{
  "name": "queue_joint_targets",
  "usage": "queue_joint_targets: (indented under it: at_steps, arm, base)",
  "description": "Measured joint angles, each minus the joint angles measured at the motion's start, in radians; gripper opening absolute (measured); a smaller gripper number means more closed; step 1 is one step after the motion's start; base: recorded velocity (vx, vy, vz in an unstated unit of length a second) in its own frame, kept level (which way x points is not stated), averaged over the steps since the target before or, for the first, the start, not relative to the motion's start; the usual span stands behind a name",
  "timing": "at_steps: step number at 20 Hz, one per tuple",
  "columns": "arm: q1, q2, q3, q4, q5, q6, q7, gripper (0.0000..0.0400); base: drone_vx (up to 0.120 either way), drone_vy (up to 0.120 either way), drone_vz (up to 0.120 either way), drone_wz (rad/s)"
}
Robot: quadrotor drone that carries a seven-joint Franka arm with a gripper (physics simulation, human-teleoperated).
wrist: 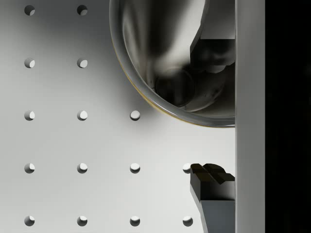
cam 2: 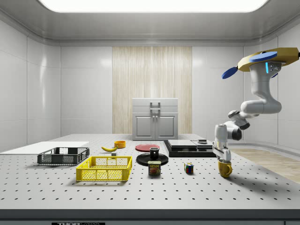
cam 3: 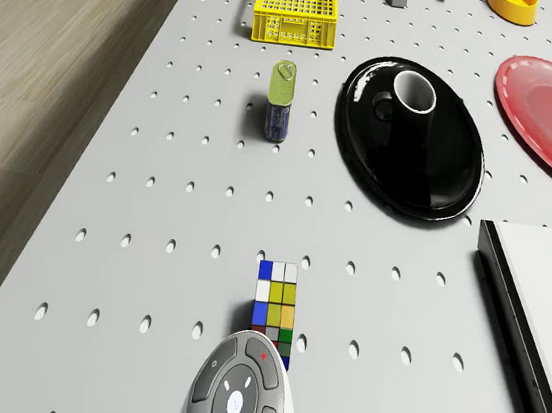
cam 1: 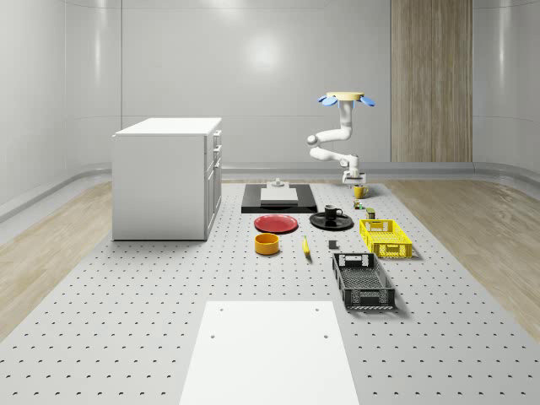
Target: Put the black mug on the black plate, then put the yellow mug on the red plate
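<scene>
Side view: end effector (cam 2: pixel 223 158) straddles yellow mug (cam 2: pixel 225 169) rim.

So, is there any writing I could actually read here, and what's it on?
"SPAM": on the small tin near the yellow crate, in the side view.
Dark label on the table's front edge: cut off, unreadable.
The same tin's label in the drone view: too blurred to read.

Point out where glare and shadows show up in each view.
Whole-scene view: soft glare on the back wall. Side view: bright ceiling panel, faint shadow under the yellow mug. Drone view: white highlights on the black plate. Wrist view: the mug's shiny interior mirrors the gripper, dark shadow beside it.
</scene>
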Motion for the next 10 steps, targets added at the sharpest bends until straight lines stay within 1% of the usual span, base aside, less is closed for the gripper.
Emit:
queue_joint_targets:
  at_steps: [2, 4, 7, 10]
  arm:
    - [0.003, 0.003, -0.001, 0.000, -0.002, -0.002, -0.002, 0.0180]
    - [0.005, 0.005, -0.001, 0.000, -0.003, -0.005, -0.004, 0.0153]
    - [0.008, 0.009, -0.002, -0.001, -0.005, -0.008, -0.007, 0.0130]
    - [0.012, 0.013, -0.003, -0.001, -0.008, -0.012, -0.009, 0.0120]
  base:
    - [0.000, 0.000, 0.000, 0.000]
    - [0.000, 0.000, 0.000, 0.000]
    - [0.000, 0.000, 0.000, 0.000]
    - [0.000, 0.000, 0.000, 0.000]
